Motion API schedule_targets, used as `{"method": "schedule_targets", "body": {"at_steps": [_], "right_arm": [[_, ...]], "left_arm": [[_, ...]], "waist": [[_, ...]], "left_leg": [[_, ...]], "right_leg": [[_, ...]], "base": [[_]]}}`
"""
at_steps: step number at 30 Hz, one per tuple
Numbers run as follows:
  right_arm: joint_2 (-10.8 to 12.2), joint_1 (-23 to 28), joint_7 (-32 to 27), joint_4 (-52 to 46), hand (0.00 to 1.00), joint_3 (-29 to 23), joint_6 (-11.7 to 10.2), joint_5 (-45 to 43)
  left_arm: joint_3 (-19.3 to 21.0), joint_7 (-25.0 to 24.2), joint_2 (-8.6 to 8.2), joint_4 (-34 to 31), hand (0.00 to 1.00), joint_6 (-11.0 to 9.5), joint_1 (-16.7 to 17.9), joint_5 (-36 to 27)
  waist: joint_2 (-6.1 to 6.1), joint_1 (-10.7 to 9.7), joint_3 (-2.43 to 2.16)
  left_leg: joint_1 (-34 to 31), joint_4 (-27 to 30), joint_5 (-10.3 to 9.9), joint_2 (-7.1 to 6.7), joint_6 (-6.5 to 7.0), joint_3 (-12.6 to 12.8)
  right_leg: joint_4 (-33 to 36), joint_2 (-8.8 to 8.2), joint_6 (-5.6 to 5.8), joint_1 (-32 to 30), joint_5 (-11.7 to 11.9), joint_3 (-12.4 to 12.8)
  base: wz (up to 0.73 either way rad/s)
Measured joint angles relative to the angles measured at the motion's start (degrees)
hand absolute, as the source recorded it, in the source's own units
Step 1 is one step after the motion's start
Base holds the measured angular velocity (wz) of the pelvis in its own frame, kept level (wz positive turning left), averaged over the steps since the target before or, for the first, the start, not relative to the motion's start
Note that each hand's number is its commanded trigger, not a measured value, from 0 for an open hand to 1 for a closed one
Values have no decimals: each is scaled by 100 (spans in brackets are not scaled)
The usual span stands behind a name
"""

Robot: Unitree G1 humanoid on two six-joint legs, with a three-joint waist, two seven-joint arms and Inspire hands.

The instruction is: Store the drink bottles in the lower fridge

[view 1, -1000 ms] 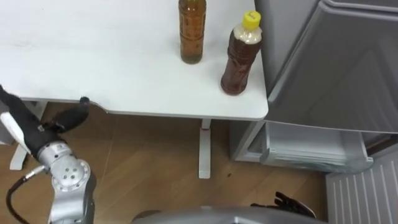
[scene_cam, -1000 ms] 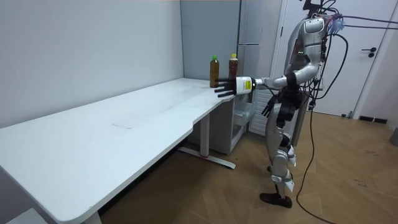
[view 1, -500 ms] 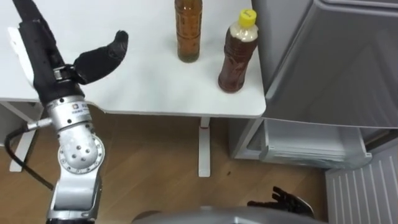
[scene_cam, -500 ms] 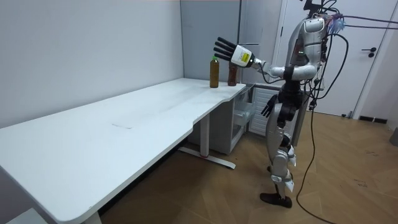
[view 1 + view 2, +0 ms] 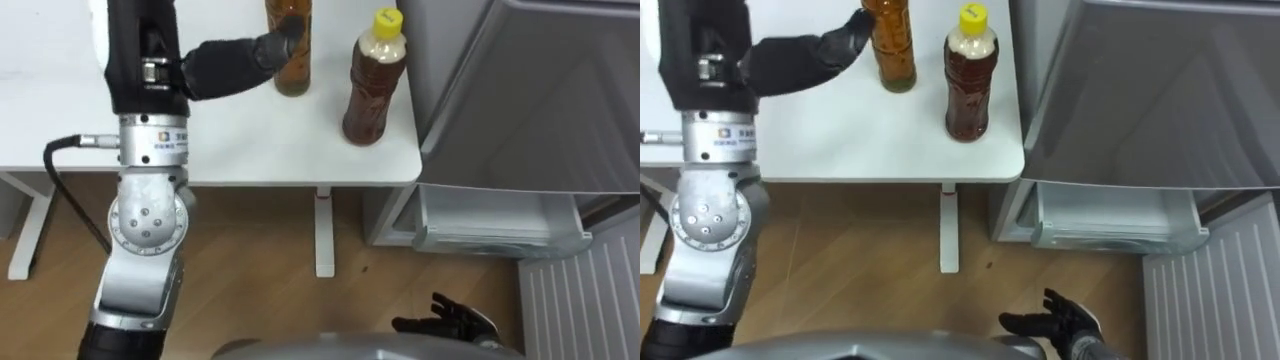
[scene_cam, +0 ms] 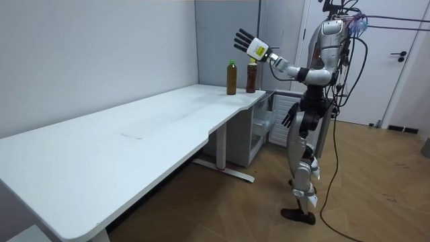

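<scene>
Two drinks stand at the right end of the white table [image 5: 230, 150]. One is an amber bottle [image 5: 290, 55] with a green cap [image 6: 231, 62]. The other is a dark tea bottle [image 5: 370, 85] with a yellow cap. My left hand [image 5: 145, 45] is raised over the table just left of the amber bottle. Its fingers are straight and spread in the room view [image 6: 245, 42], and its thumb reaches in front of the bottle without holding it. My right hand [image 5: 445, 322] hangs low at my side, fingers relaxed. I stand at the table's end beside the fridge.
The grey fridge [image 5: 540, 100] stands right of the table, its upper door closed. Below it the lower compartment [image 5: 490, 225] is open, with a white drawer front showing. Wooden floor lies under the table, beside its white leg [image 5: 322, 235].
My left arm has swung up from just above the tabletop to well above it and moved right, up to the amber bottle. The right hand stays low.
</scene>
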Motion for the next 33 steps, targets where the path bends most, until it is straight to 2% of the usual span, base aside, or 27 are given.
{"method": "schedule_targets", "body": {"at_steps": [3,9,15,22,31,33], "right_arm": [[0,-49,5,49,0,60,1,72],[4,-88,6,86,0,152,22,113],[-1,-127,10,135,0,148,55,110],[-11,-199,55,192,0,155,75,109],[-52,-271,94,185,0,276,95,79],[-70,-290,122,185,0,275,159,80]], "left_arm": [[-51,-311,0,-1,0,2,-58,-7],[-285,-557,-31,0,0,46,-59,-219],[-364,-755,-32,0,0,277,-68,-217],[-675,-1011,-24,1,0,444,-75,-218],[-691,-1378,7,36,0,544,-76,-219],[-691,-1442,10,89,0,564,-76,-219]], "waist": [[6,-64,0],[-31,-118,23],[-38,-125,50],[-17,-159,44],[18,-211,48],[37,-228,45]], "left_leg": [[-2,2,0,1,0,5],[11,7,0,1,1,24],[115,-47,0,3,1,99],[112,-70,0,6,1,171],[107,-71,0,6,1,188],[107,-72,0,6,1,188]], "right_leg": [[10,0,-2,-6,1,6],[15,0,-5,24,3,79],[7,11,-5,63,3,176],[17,14,-7,-27,5,284],[16,14,-6,-53,5,298],[18,14,-7,-55,5,299]], "base": [[-2],[-1],[-5],[-7],[-1],[0]]}}
